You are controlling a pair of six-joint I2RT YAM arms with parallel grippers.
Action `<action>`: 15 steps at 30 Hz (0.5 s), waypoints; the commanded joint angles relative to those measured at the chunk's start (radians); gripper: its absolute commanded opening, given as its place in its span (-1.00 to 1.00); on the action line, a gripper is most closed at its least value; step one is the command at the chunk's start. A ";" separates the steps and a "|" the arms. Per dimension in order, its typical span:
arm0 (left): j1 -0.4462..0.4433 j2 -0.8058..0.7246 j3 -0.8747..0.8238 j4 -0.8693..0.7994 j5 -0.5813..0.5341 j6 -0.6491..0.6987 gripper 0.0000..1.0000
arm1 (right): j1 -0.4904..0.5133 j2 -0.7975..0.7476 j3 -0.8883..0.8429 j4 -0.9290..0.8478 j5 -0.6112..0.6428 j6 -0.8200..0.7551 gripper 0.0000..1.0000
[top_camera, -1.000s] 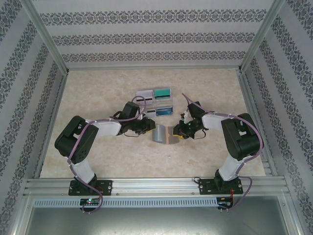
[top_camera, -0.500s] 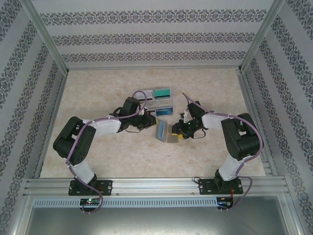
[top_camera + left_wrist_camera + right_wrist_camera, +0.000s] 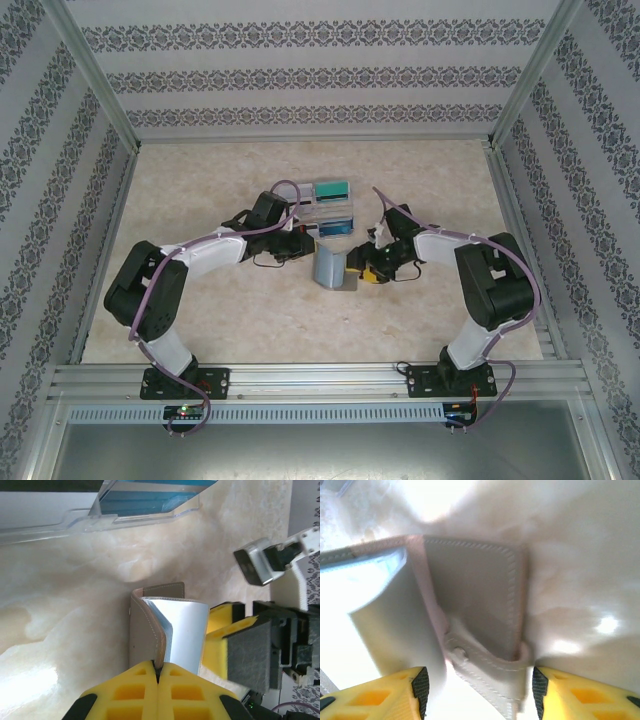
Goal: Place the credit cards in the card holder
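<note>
At mid-table: the holder lies on the table, folded half open, one flap raised.
Left gripper: fingers clamped tight on the edge of one flap.
Right gripper: fingers parted, straddling the other flap and its snap tab without pinching.
Cards: teal and blue ones sit in the clear rack just behind the holder; neither gripper carries one.
Done: the holder appears grasped and spread, ready to load.
Left: seemingly every card; the holder's inside looks empty, and each card has to be drawn from the rack and slid in.
In the way: both grippers crowd the holder, and the left arm lies across the rack's near-left part; one gripper likely must let go to fetch a card.
</note>
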 commanded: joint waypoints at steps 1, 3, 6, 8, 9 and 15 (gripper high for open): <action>-0.010 -0.031 0.033 -0.075 -0.009 0.025 -1.00 | -0.064 -0.089 0.012 -0.111 0.107 -0.080 0.20; -0.010 -0.031 0.042 -0.090 -0.012 0.025 -1.00 | -0.080 -0.151 0.045 -0.175 0.136 -0.104 0.19; -0.010 -0.031 0.045 -0.083 -0.005 0.017 -1.00 | -0.067 -0.225 0.091 -0.222 0.149 -0.103 0.15; -0.012 -0.028 0.047 -0.077 -0.002 0.010 -1.00 | -0.023 -0.235 0.114 -0.213 0.144 -0.073 0.13; -0.011 -0.026 0.049 -0.080 -0.003 0.005 -1.00 | 0.015 -0.225 0.127 -0.204 0.141 -0.053 0.12; -0.011 -0.022 0.040 -0.068 -0.008 -0.011 -1.00 | 0.211 -0.099 0.168 -0.076 0.145 0.043 0.10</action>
